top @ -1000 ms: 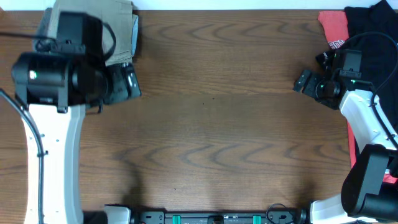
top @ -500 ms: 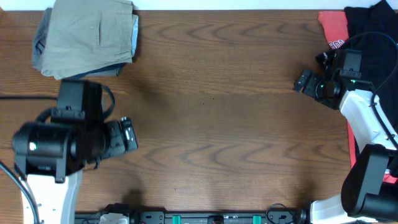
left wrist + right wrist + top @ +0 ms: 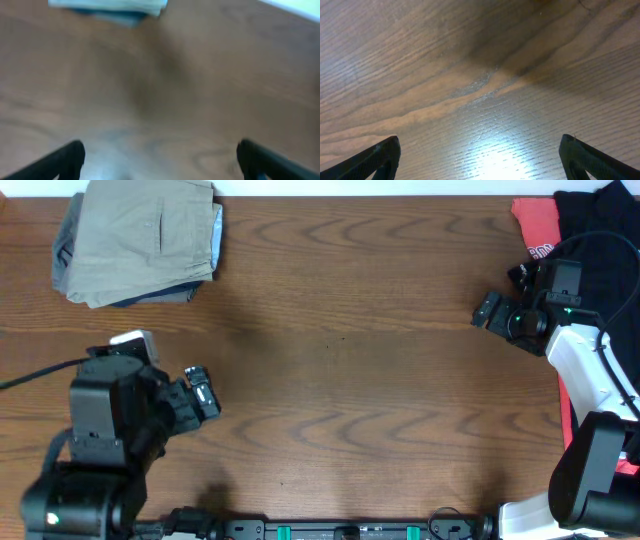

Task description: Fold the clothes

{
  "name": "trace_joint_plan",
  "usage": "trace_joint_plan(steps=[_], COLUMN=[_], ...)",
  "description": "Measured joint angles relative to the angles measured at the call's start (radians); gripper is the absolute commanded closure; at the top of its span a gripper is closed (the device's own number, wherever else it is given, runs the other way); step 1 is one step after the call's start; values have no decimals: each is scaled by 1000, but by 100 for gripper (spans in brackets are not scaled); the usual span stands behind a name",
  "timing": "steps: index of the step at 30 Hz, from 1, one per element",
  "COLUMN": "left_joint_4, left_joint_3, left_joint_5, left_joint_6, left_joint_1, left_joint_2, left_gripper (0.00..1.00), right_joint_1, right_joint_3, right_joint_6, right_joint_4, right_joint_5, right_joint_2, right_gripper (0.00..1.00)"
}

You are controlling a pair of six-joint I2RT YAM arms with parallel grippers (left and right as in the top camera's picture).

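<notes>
Left jaws: spread wide, nothing between them; only the two dark tips show at the lower corners of the wrist view, which is blurred. They hang over bare wood at the near left of the surface [image 3: 350, 380].

Right jaws: also spread wide and empty, tips at the lower corners of the wrist view, over bare wood grain with a bright glare patch. They sit near the right edge, just beside the shirts.

Shorts [image 3: 140, 240]: folded, at the far left corner of the surface, well apart from both jaws. They lie on a navy garment [image 3: 150, 298] whose edge peeks out below. Light blue lining shows along their right side.

Red shirt [image 3: 535, 225] and black shirt [image 3: 600, 220]: far right corner, overlapping.

Surface: dark brown wood, strong wavy grain. A white strip [image 3: 350, 187] runs along the far edge.
</notes>
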State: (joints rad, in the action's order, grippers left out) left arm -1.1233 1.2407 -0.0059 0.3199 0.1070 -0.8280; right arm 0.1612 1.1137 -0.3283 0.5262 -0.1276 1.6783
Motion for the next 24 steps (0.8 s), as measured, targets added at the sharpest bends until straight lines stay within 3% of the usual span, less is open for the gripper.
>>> trace_joint_plan(steps=[11,17,24], left_joint_4=[98,367,539], left_joint_3=[-429,-621,-786], left_joint_5=[0,0,6], left_joint_6=[31,51,41], left_joint_1=[-75,-105,-106], left_joint_2=[262,437,600], left_gripper=[2,2,2], right_joint_1=[0,0,0], right_joint_3=[0,2,2], right_joint_6=[0,0,0], right_joint_4=[0,0,1], right_joint_5=[0,-1,-1], right_joint_2=[0,0,0], right_gripper=[1,1,1])
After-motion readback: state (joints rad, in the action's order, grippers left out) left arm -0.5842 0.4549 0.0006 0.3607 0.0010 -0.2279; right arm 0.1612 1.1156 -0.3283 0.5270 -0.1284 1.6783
